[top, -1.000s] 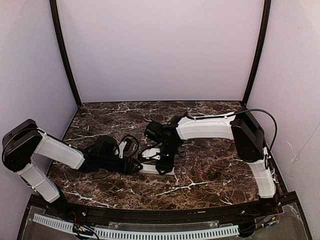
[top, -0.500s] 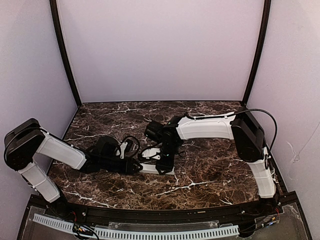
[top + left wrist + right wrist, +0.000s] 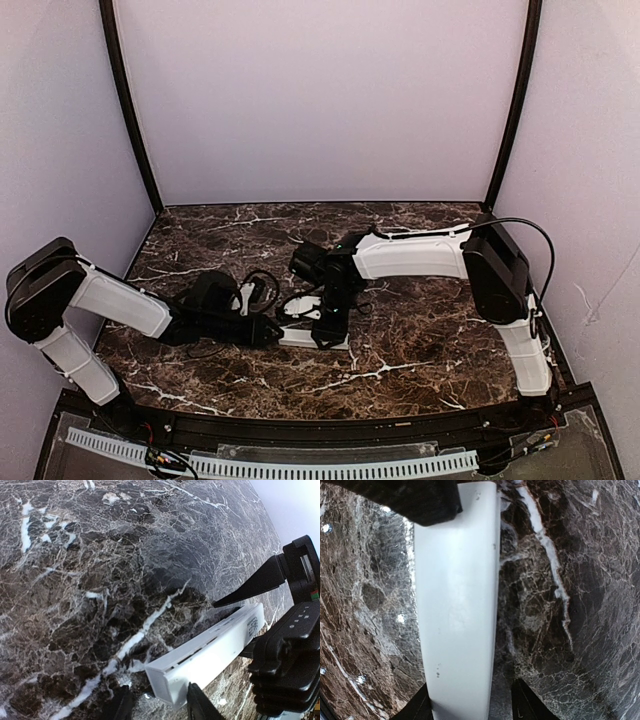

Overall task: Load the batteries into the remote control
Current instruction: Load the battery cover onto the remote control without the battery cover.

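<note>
The remote control (image 3: 310,339) is a slim white bar lying flat on the marble table. My left gripper (image 3: 272,332) is at its left end. In the left wrist view the remote's end (image 3: 200,660) sits between my open left gripper's (image 3: 159,707) jaws. The right finger touches it and a gap shows at the left finger. My right gripper (image 3: 328,335) points down over the remote. In the right wrist view the remote (image 3: 457,605) lies between the open right gripper's (image 3: 470,707) jaws, with a gap on the right side. No batteries are in view.
The dark marble table (image 3: 420,330) is walled by pale panels at the back and sides. The right gripper's black body (image 3: 290,650) stands close beside the remote. The left gripper's black tip (image 3: 420,500) shows at the remote's far end.
Almost nothing has changed. The left arm has shifted very slightly; the remote and the right arm stay where they were.
</note>
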